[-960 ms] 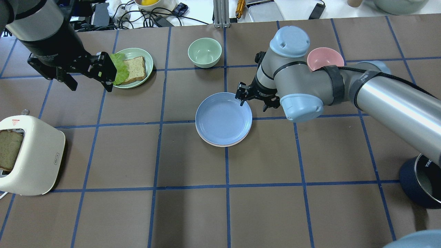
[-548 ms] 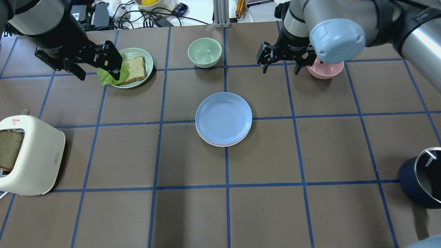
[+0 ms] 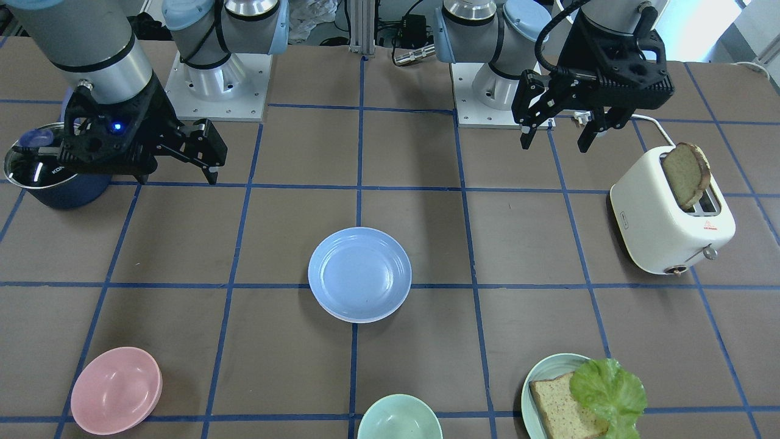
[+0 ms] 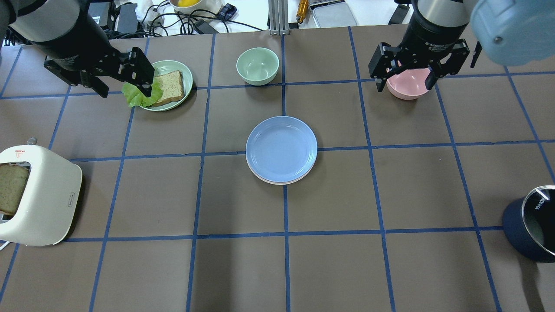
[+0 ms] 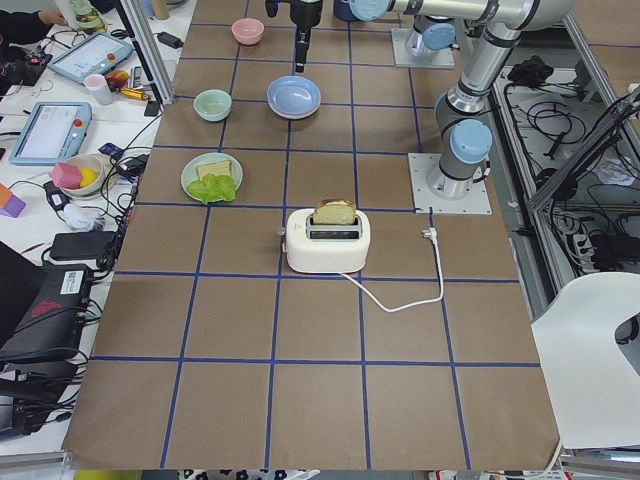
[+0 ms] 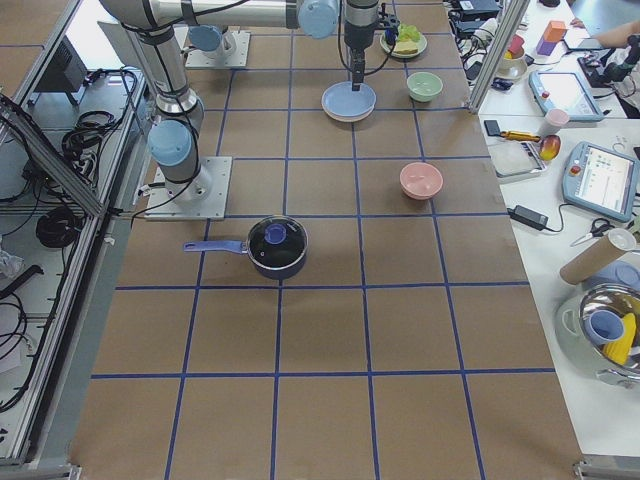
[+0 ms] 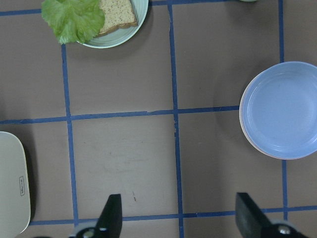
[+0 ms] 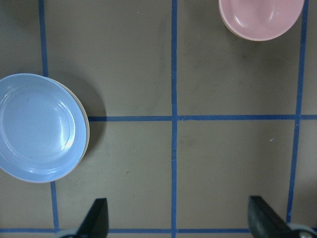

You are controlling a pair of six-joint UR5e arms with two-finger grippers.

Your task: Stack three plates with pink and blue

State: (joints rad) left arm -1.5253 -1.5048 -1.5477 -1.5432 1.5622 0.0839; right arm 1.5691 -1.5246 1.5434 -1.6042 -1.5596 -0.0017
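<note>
A light blue plate lies on top of a stack at the table's middle. A thin pale pink and whitish rim shows under its near edge; I cannot tell the lower plates apart. The stack also shows in the front view, the left wrist view and the right wrist view. My right gripper is open and empty, raised over bare table to the right, far from the stack. My left gripper is open and empty, raised beside the bread plate.
A pink bowl sits at the back right. A green bowl is at the back middle. A teal plate holds bread and lettuce at the back left. A white toaster with bread stands front left, a dark pot front right.
My right gripper has left the blue plate's right rim, risen and swung to the right over bare table. The left gripper shifted slightly. The stack has not moved.
</note>
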